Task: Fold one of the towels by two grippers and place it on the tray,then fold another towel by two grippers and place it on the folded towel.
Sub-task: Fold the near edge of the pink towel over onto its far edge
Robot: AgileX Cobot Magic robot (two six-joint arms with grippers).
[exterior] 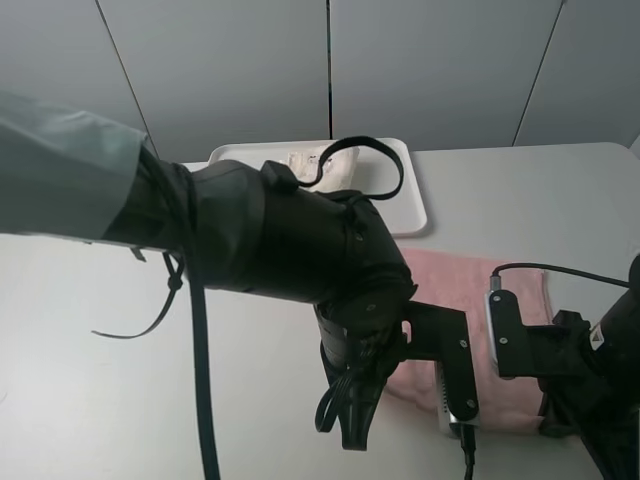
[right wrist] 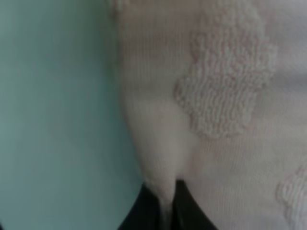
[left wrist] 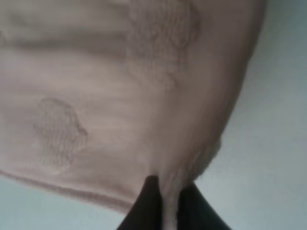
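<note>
The pink towel (exterior: 470, 285) lies flat on the table in front of the tray (exterior: 412, 205). On the tray rests the cream towel (exterior: 338, 166), mostly hidden behind my left arm. In the left wrist view, my left gripper (left wrist: 166, 203) is shut on a pinched-up fold at the pink towel's (left wrist: 120, 96) edge. In the right wrist view, my right gripper (right wrist: 165, 205) is shut the same way on the pink towel's (right wrist: 220, 96) edge. Both hold the towel's near side, the left gripper at its left corner and the right at its right.
My bulky left arm (exterior: 280, 240) with its black cables reaches across the middle of the exterior high view and hides much of the table. The right arm (exterior: 580, 380) stands at the lower right. Grey table surface (exterior: 90, 350) shows around the towel.
</note>
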